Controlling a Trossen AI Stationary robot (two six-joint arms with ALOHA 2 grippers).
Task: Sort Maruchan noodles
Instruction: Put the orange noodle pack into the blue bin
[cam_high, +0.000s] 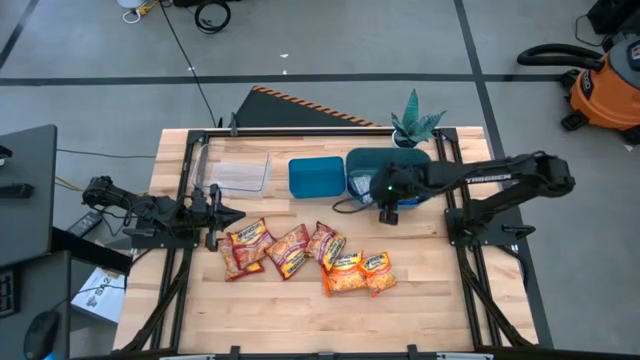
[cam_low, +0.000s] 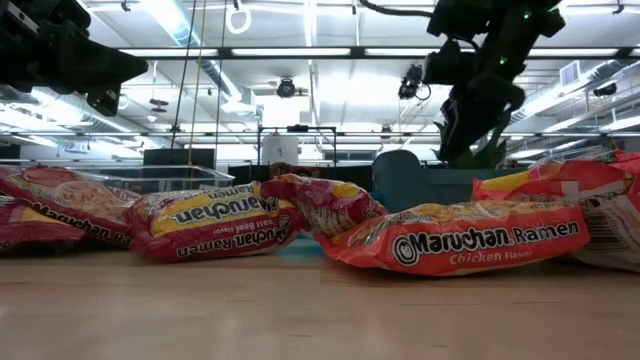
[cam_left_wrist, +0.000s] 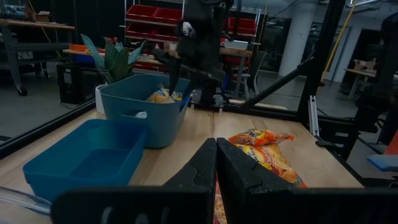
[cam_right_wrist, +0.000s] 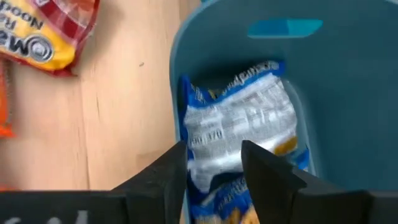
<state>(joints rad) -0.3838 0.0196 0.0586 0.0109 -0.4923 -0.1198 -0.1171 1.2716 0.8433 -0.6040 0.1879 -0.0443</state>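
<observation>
Four red Maruchan packets (cam_high: 245, 248) (cam_high: 290, 250) (cam_high: 322, 240) and two orange ones (cam_high: 345, 272) (cam_high: 378, 272) lie flat in a row on the table's near half. A blue-and-white packet (cam_right_wrist: 239, 124) lies inside the deep teal bin (cam_high: 385, 170), on top of another packet. My right gripper (cam_right_wrist: 214, 163) (cam_high: 388, 212) hangs open over that bin's near rim, pointing down; its fingers are above the packet and do not touch it. My left gripper (cam_left_wrist: 216, 146) (cam_high: 218, 212) is shut. It hovers level at the left edge, just left of the red packets, holding nothing.
A shallow blue bin (cam_high: 316, 177) sits left of the deep teal bin, and a clear plastic tray (cam_high: 235, 170) is farther left at the far side. A small potted plant (cam_high: 415, 125) stands behind the bins. Bare wood (cam_high: 300, 310) lies along the near edge.
</observation>
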